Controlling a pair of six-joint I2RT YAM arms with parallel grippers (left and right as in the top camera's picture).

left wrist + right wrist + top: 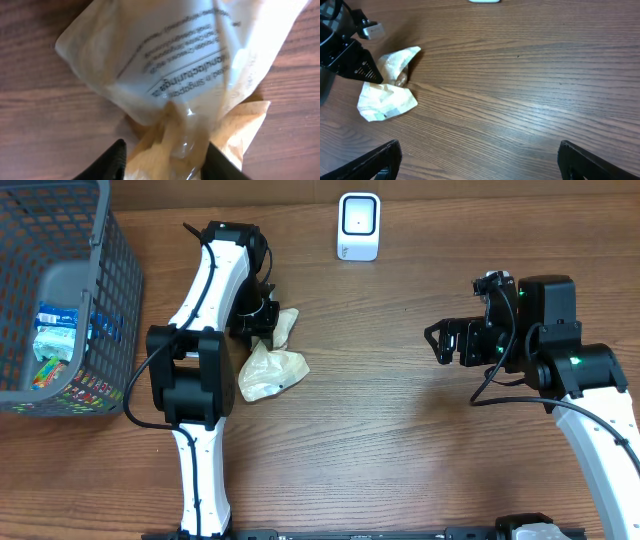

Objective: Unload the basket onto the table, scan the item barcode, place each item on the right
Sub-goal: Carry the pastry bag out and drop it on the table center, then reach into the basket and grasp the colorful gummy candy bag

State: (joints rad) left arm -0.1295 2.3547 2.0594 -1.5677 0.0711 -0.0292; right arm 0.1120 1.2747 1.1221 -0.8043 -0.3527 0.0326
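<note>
- Your left jaws (167, 156) stand on either side of the pouch (165, 60) at its pinched, crumpled neck: one black finger (116, 159) sits at the left of the neck, the other at the right.
- The fingers are visibly apart with the crinkled film filling most of the gap. Whether they press on it or merely flank it, you cannot tell from the wrist view.
- The pouch lies on the wooden table (400, 440), just right of your left arm. Its wider, clear-faced half with the printed text spreads out beyond the fingertips, and the tan half bunches up between and behind them.
- From overhead the pouch looks folded at the neck — one lobe points toward the far edge, the other fans out toward the near side.
- Your right jaws (436, 343) are spread wide and hold nothing. They hang above bare table, well apart from the pouch, and point toward it.
- The white scanner (358, 227) stands upright at the far edge of the table, between the two arms and apart from the pouch.
- A grey mesh basket (118, 285) with packaged goods in it sits at the far left — on the other side of your left arm from the pouch.
</note>
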